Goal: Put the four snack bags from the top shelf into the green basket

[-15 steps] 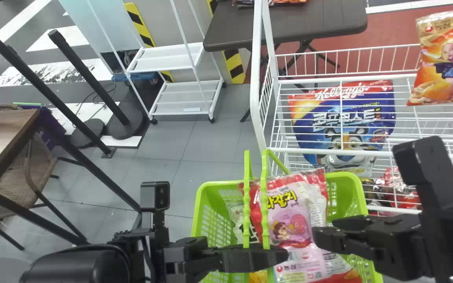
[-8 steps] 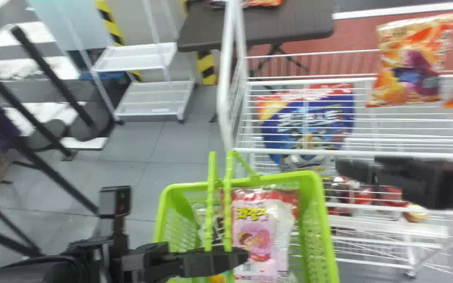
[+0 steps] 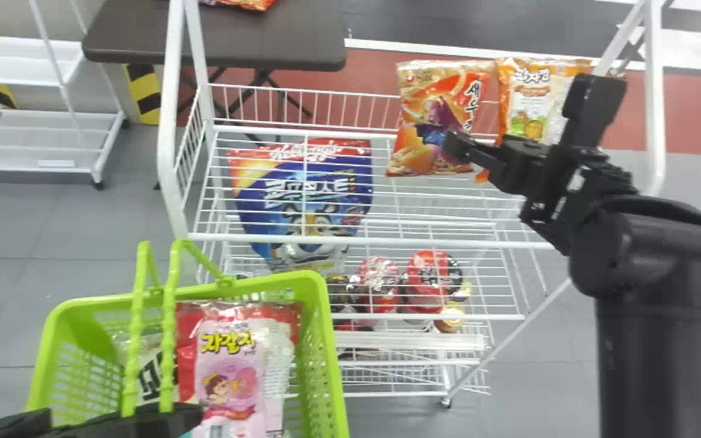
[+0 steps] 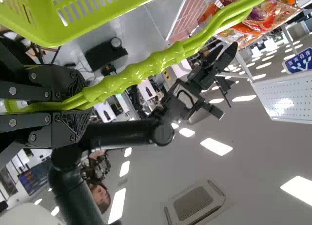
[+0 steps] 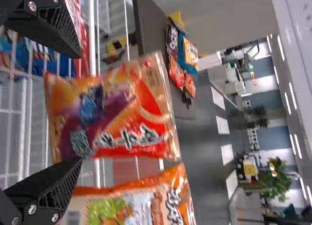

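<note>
Est. 2/4 done: pink bag (image 3: 229, 365), pale bag (image 3: 149, 377) being held in green basket (image 3: 333, 371), handles (image 4: 161, 62) being clenched by L gripper (image 4: 84, 102); red-orange bag (image 3: 426, 115), orange-white bag (image 3: 530, 100) being awaited w/ R gripper (image 5: 77, 108) spread, empty.

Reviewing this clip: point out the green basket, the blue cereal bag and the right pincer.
Green basket (image 3: 330, 359): head view, side rim.
Blue cereal bag (image 3: 328, 210): head view, printed front.
Right pincer (image 5: 77, 109): right wrist view, midway between its fingertips.
</note>
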